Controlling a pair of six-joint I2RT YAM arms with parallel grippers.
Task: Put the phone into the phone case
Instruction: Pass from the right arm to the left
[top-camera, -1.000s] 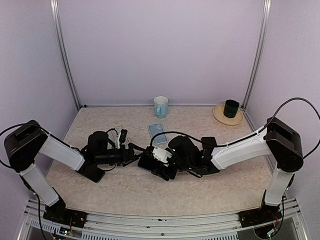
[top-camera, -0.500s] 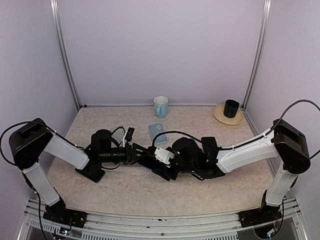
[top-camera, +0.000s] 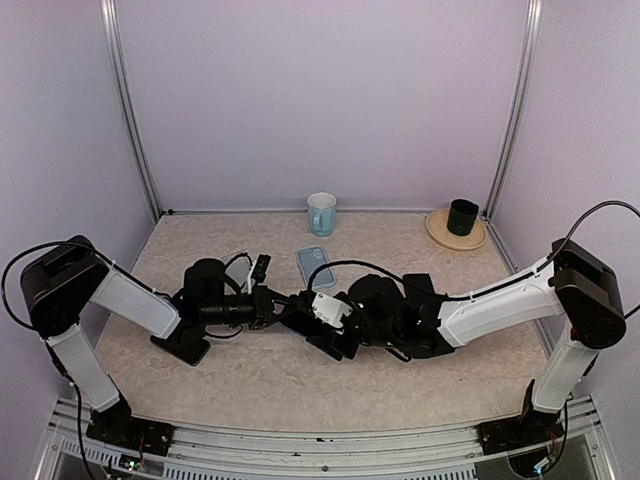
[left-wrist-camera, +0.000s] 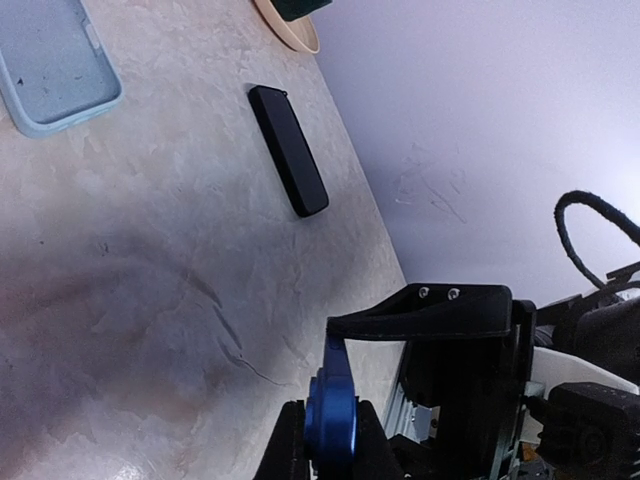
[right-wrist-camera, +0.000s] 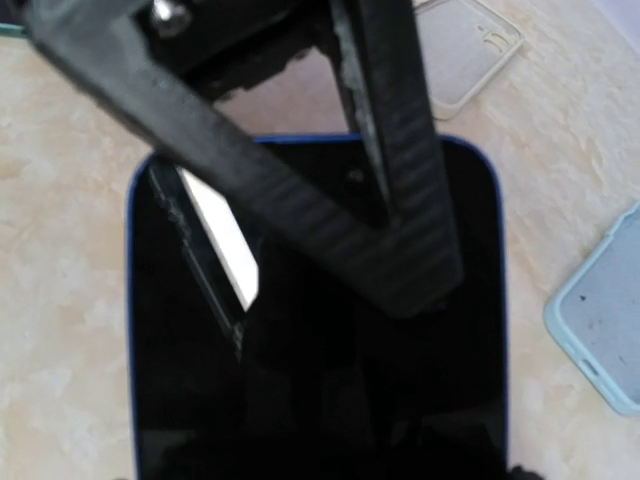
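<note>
The phone (right-wrist-camera: 320, 400), black-faced with a blue rim, hangs above the desk (top-camera: 250, 385) at the middle of the overhead view, between the two arms. The left pincer (left-wrist-camera: 318, 440) is clamped tight on the phone's blue edge. The right pincer (top-camera: 318, 330) sits right over the phone, but its own fingers are not plainly seen, so I cannot tell whether it grips. The step looks like a handover. Next, the phone needs carrying to the light-blue phone case (top-camera: 312, 266) just above centre, levelling screen-up, and pressing in.
</note>
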